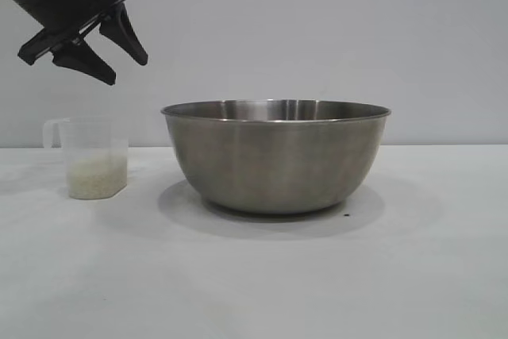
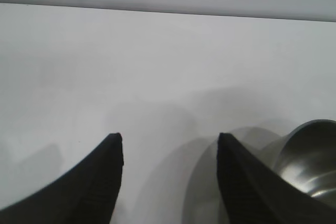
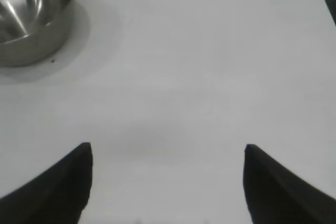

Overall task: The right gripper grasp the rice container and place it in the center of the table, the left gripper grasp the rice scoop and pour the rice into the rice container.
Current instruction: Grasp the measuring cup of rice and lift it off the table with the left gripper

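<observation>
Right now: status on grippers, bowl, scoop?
Left gripper open, above rice scoop. Right gripper open, empty. Rice container on left of table. Nothing blocking.

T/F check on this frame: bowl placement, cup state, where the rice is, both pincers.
1. The steel mixing bowl stands upright on the white table. True.
2. The plastic measuring cup is held in the left pincer. False: the cup stands on the table, with the pincer open above it, holding nothing.
3. The rice is in the cup. True.
4. The cup touches the bowl. False: bare table separates them.
5. The right pincer grips the bowl's rim. False: it is open over bare table, away from the bowl.
</observation>
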